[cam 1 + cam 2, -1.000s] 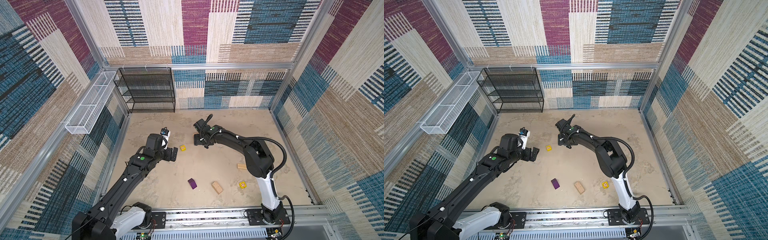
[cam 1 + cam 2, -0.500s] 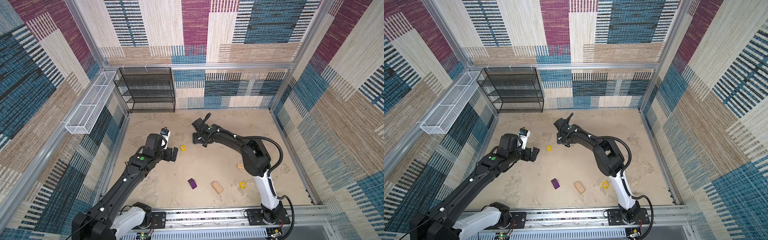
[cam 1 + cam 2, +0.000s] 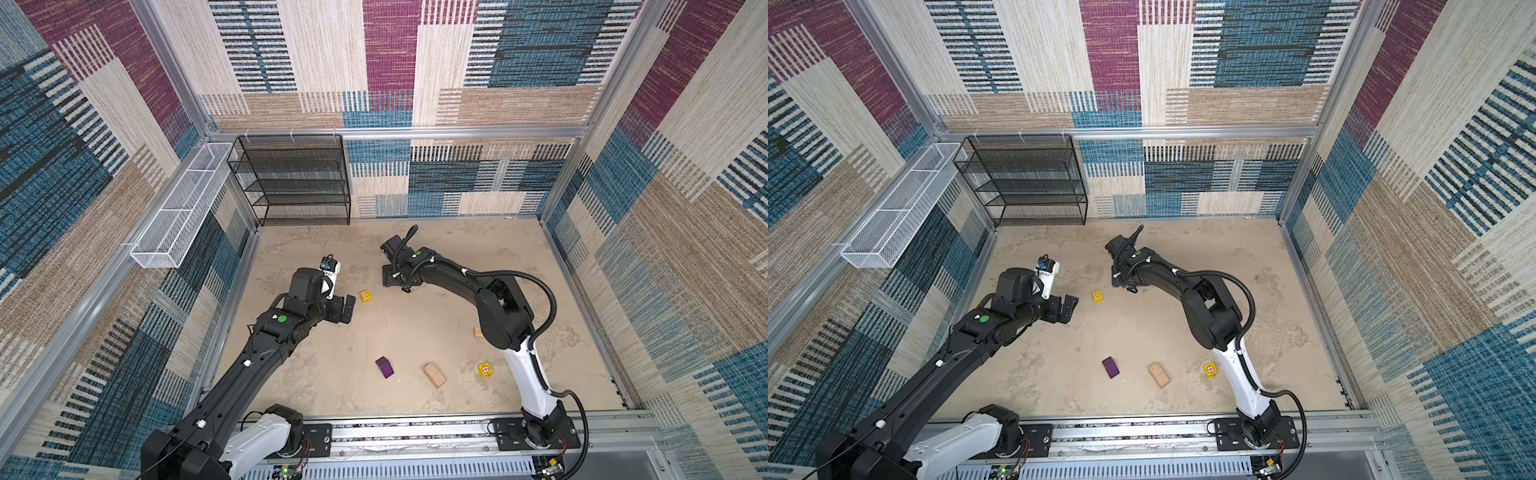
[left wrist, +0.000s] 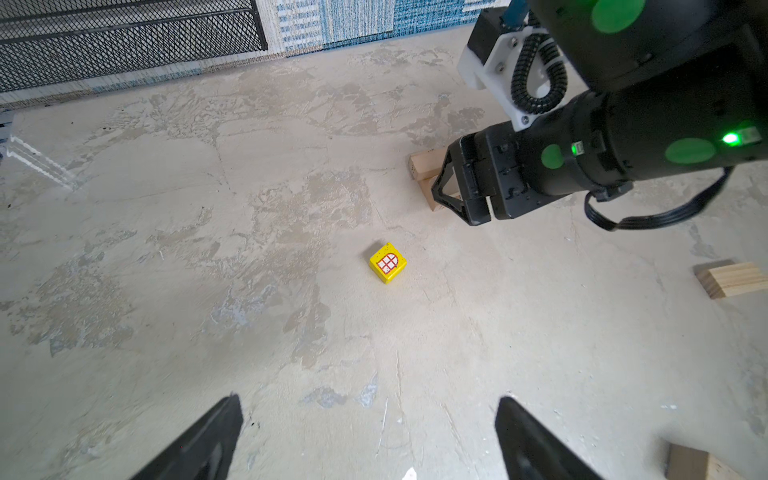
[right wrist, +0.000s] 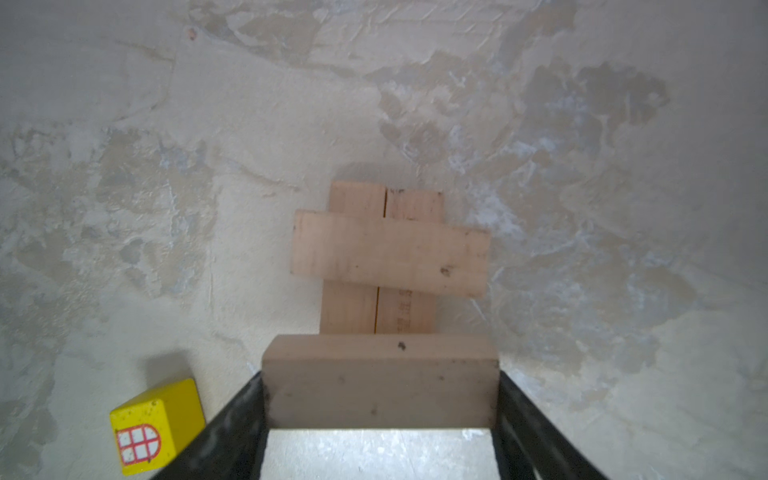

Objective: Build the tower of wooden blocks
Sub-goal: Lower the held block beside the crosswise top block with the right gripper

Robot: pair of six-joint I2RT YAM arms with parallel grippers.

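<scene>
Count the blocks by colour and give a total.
Tan bricks: 6 (three stacked, two loose, one held brick in the right end effector)
Yellow cubes: 2
Purple block: 1
Total: 9

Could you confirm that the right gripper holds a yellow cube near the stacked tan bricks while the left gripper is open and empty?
Not quite: the right wrist view shows the right gripper holding a tan brick; the yellow cube lies loose nearby. The gripper is near the stacked tan bricks, and the left gripper is open and empty.
</scene>
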